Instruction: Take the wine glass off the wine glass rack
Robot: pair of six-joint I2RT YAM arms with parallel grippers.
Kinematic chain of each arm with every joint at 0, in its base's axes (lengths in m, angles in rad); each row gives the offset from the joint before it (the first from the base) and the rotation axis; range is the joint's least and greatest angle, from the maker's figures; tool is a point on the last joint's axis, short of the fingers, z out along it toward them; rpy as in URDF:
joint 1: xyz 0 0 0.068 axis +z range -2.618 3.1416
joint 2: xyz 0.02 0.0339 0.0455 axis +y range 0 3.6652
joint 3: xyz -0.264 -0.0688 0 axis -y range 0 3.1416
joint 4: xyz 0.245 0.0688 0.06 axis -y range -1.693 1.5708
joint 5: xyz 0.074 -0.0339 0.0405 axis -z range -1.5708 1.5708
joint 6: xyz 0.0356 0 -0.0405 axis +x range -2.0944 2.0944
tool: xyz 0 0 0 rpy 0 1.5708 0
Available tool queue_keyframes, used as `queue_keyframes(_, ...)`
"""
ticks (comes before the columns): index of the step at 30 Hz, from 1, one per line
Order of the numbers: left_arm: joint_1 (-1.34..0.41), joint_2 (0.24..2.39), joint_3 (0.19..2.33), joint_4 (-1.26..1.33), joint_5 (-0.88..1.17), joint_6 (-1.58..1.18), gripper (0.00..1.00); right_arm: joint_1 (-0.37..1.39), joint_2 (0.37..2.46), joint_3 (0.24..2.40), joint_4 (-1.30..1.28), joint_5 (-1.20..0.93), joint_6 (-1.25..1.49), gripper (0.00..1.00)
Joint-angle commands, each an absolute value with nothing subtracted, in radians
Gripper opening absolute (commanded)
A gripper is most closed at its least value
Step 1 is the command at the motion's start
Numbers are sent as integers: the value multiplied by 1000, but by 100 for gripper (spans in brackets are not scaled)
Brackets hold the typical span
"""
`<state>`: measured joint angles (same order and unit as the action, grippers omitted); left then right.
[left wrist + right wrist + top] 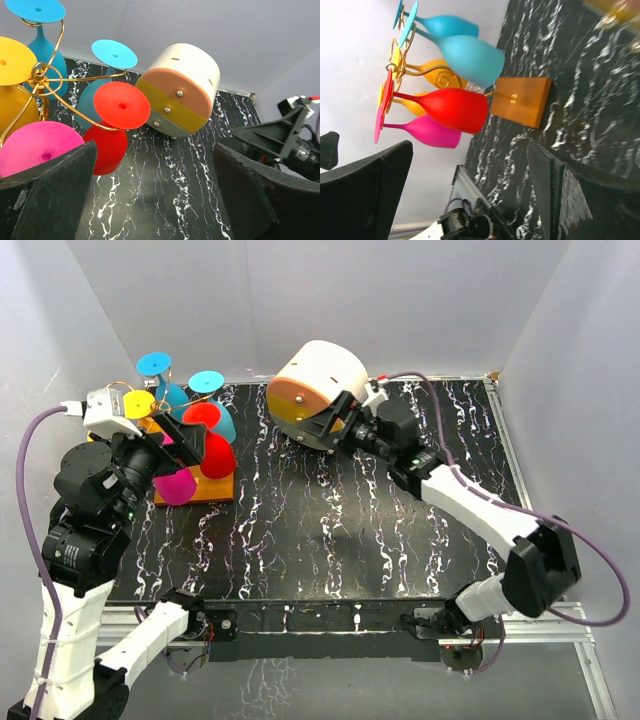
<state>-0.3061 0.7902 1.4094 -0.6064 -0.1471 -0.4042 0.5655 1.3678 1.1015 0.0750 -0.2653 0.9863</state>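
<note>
The wine glass rack, gold wire (45,80) on an orange base block (205,492), stands at the table's left. Several wine glasses hang from it upside down: two cyan (215,410), two yellow ones (140,403), a red one (212,445) and a pink one (176,485). My left gripper (176,445) is open and empty right beside the red and pink glasses; in the left wrist view (155,145) the red glass (107,145) and pink glass (40,147) sit by its left finger. My right gripper (328,420) is open and empty in the air near the drawer box; its wrist view (470,145) shows the rack base (520,100).
A white-and-orange rounded drawer box (315,390) lies on its side at the back centre, also in the left wrist view (180,90). White walls enclose the black marbled table (330,530) on three sides. A purple cable (600,560) loops off the right arm.
</note>
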Motion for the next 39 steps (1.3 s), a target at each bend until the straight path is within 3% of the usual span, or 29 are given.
queue_keyframes(1, -314, 794, 1467, -653, -174, -395, 99, 641, 1467, 1229, 206, -293, 1144, 96)
queue_keyframes(6, -315, 795, 1489, -682, -179, -387, 99, 720, 1610, 1350, 256, -271, 1220, 89)
queue_keyframes(13, -316, 879, 1609, -805, -189, -331, 99, 774, 1693, 1452, 261, -243, 1215, 87)
queue_keyframes(23, -316, 1215, 1907, -1089, -192, -263, 99, 744, 1496, 1363, -22, -38, 785, 98)
queue_keyframes(39, -316, 1342, 1922, -1105, -287, -207, 99, 713, 1155, 1125, -133, 300, 347, 98)
